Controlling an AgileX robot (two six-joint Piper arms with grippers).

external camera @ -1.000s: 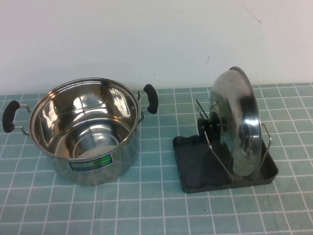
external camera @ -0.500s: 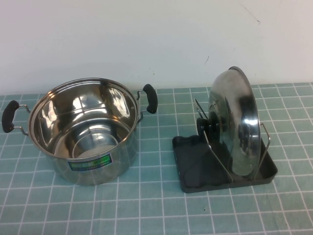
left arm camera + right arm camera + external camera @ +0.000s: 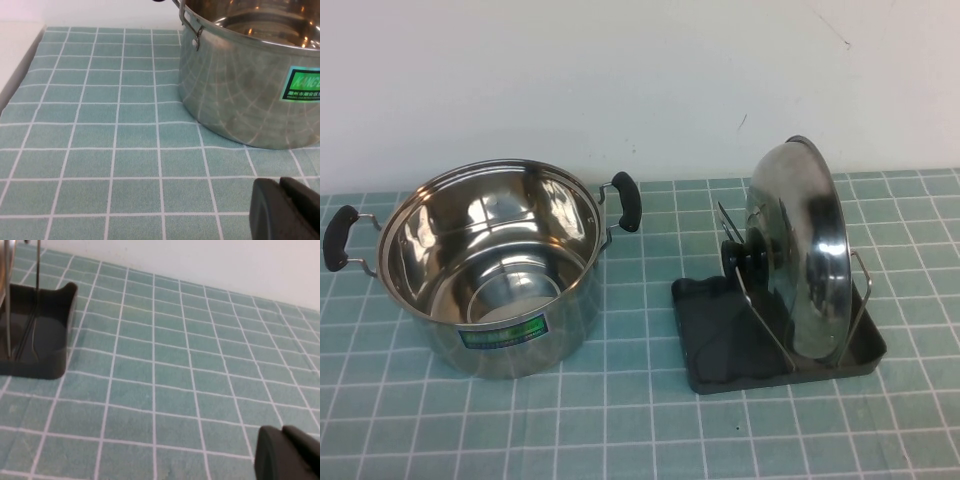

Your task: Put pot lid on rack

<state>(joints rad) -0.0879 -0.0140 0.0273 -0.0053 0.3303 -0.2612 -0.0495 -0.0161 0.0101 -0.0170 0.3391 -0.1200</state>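
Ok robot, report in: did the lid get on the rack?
Left end effector and right end effector low over cloth, holding nothing. Pot lid standing on edge in rack. Nothing blocking.

Two obstacles on the tabletop (image 3: 620, 420): pot (image 3: 490, 265) on the left, rack (image 3: 720, 340) on the right with the pot lid (image 3: 810, 250) standing on edge in its wire loops, knob toward the pot. Open lane of bare cloth between pot and rack; the pot's right handle (image 3: 628, 200) juts into its far end. Wide free strip along the near edge in front of both. Left gripper (image 3: 285, 210) sits low near the pot's front wall, apart from it, fingers pressed together. Right gripper (image 3: 285, 452) sits low, well apart from the rack's corner, open cloth between; fingers closed.
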